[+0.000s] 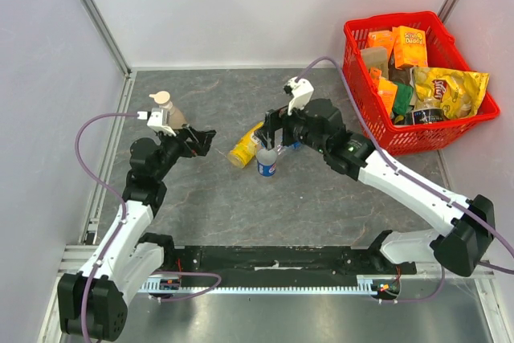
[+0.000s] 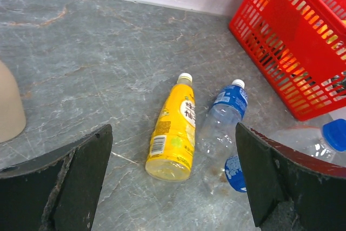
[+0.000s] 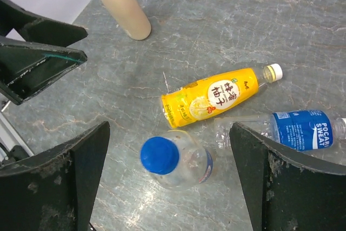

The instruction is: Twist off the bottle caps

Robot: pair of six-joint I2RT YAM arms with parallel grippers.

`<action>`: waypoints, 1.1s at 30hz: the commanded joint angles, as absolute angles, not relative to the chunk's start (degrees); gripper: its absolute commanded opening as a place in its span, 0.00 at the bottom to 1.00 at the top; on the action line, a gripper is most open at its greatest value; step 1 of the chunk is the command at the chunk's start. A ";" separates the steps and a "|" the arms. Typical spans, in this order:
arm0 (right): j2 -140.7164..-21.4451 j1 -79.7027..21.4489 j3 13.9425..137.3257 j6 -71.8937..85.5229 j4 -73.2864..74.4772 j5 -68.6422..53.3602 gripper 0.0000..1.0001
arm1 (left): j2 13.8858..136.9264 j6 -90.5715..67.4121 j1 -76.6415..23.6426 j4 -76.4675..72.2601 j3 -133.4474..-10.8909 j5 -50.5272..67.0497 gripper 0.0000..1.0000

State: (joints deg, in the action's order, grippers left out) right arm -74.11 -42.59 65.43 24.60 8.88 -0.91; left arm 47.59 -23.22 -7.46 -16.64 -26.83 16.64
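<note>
Your right jaws hang wide open over the blue cap (image 3: pixel 159 155) of the upright bottle (image 1: pixel 266 166), mid-tabletop. A yellow bottle (image 3: pixel 211 97) and a clear bottle (image 3: pixel 294 129) lie just beside it. Your left jaws are open, well apart leftward. There is open tabletop (image 1: pixel 321 214) toward the near edge; a red basket (image 1: pixel 360 70) crowds the far right corner.

Lab robot cell — white panels (image 1: pixel 241 6), aluminium frame (image 1: pixel 95 18).
</note>
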 commanded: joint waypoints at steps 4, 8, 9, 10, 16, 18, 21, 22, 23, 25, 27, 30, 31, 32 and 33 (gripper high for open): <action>-76.81 -52.37 71.80 17.85 12.65 19.58 0.98 | 47.29 -25.58 -7.38 -14.85 -30.59 23.37 1.00; -77.61 -54.31 71.02 17.58 12.92 23.81 0.86 | 47.20 -25.93 -7.38 -16.87 -29.45 25.48 0.99; -77.69 -54.49 70.58 18.01 12.66 23.99 0.81 | 47.28 -26.10 -7.38 -17.05 -29.10 25.66 0.99; -77.87 -54.58 70.05 18.45 12.57 24.60 0.76 | 47.46 -26.19 -7.30 -17.14 -29.00 25.58 0.99; -77.61 -54.49 66.62 19.77 9.59 22.86 0.62 | 49.04 -26.02 -7.38 -16.09 -29.18 25.31 0.98; -77.78 -54.49 66.10 19.78 8.97 21.89 0.60 | 49.48 -25.32 -7.29 -15.30 -29.62 25.23 0.98; -77.96 -54.49 65.66 19.95 8.53 20.57 0.59 | 49.75 -25.14 -7.30 -14.68 -29.79 25.14 0.98; -78.05 -54.49 65.57 20.13 8.61 20.31 0.58 | 49.66 -25.31 -7.29 -14.68 -29.71 25.14 0.98; -78.13 -54.49 65.48 20.21 8.44 20.22 0.58 | 49.75 -25.49 -7.29 -14.68 -29.62 25.14 0.98; -78.31 -54.49 65.22 20.48 8.44 20.30 0.53 | 49.57 -25.75 -7.21 -14.68 -29.36 25.40 0.98; -78.75 -54.49 64.95 20.48 8.35 20.39 0.49 | 49.31 -25.84 -7.38 -14.59 -29.27 25.58 0.98; -79.54 -54.49 64.95 20.57 8.26 20.04 0.43 | 48.43 -25.66 -7.29 -13.71 -29.88 25.66 0.98; -79.72 -54.58 64.95 20.48 8.26 19.87 0.42 | 48.08 -25.40 -7.38 -13.01 -30.23 25.58 0.98; -79.98 -54.49 65.04 20.22 8.35 19.86 0.41 | 47.82 -25.05 -7.30 -12.22 -30.84 25.14 0.99; -80.24 -54.49 65.13 20.30 8.26 20.04 0.39 | 47.55 -24.70 -7.21 -11.09 -31.63 24.70 0.99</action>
State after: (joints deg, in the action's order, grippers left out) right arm -79.13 -54.37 65.39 19.97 9.58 20.29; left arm 49.32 -24.21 -7.46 -13.06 -28.51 24.01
